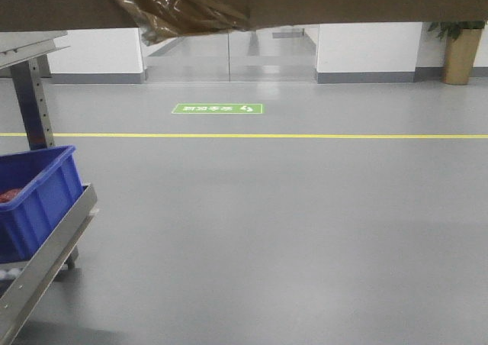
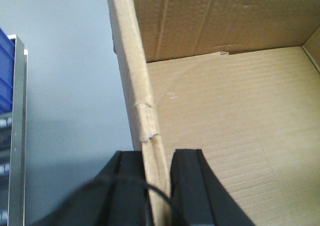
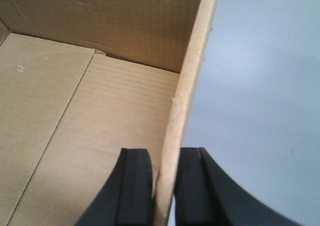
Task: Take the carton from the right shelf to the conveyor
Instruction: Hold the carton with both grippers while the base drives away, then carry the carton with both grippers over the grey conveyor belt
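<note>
The carton [image 1: 343, 1] hangs above the floor [image 1: 290, 230], slung crosswise between the arms. The left claw [image 2: 158, 161] pinches its left wall, the right claw [image 3: 164, 158] its right wall. The conveyor is seemingly out of view, so the heading is unclear.

The right gripper [image 3: 163, 162] is closed on the thin side wall of the carton [image 3: 100, 111], with one black finger inside and the other outside. The carton's inside is bare ribbed cardboard. To the right lies smooth grey floor [image 3: 260, 101].
</note>
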### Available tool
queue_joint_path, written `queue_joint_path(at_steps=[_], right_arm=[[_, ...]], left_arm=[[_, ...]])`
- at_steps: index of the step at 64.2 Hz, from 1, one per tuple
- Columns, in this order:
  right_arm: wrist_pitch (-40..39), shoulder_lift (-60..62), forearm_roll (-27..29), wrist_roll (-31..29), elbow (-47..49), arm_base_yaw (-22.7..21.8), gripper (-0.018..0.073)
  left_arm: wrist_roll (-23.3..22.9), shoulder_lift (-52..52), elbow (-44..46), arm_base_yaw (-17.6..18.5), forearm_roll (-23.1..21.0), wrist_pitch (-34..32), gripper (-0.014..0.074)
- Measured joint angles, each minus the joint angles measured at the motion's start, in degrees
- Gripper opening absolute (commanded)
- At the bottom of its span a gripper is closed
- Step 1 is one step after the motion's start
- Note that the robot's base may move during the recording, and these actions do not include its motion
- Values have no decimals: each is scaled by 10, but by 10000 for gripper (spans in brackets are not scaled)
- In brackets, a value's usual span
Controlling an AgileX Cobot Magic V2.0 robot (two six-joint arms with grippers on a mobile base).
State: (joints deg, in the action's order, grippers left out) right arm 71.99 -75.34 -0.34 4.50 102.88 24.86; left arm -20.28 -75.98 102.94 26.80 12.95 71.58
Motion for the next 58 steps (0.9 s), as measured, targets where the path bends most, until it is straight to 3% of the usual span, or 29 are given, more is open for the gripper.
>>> queue_joint_path(at_steps=[58], right_arm=[[-34,-1,0,0,0,0,-58]], left_arm=[[0,0,0,0,6,0,-16]])
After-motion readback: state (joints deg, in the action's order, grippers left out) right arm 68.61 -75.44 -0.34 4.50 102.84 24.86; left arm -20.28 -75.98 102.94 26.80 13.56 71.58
